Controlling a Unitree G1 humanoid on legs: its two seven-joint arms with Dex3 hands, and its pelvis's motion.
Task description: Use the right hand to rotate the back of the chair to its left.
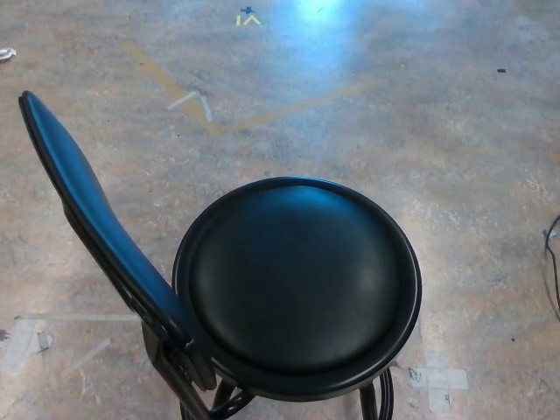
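Black vinyl-like padding covers the round seat of the chair, which is seen from above near the lower middle of the head view. The backrest is seen edge-on at the picture's left, rising from a bracket at the seat's lower-left rim and slanting up and away toward the upper left corner. Part of the dark metal frame is glimpsed beneath the seat at the bottom edge.

The chair is stood on a mottled concrete floor. Faded yellow tape lines are crossed on the floor beyond the seat, pale tape patches are stuck near the lower right and lower left, and a dark cable is seen at the right edge.

No part of the robot is shown: neither the right hand nor the left hand is in view, so how far the fingers are spread, or whether anything is held, cannot be told. Nothing is seen touching the chair.

As for progress, the backrest is already found on the robot's left side of the seat, which is judged to match the goal. The turn is therefore judged to be done or very nearly so, with the chair apparently released. Little is thought to be left, beyond perhaps a small correction if the backrest is wanted squarer to the left.
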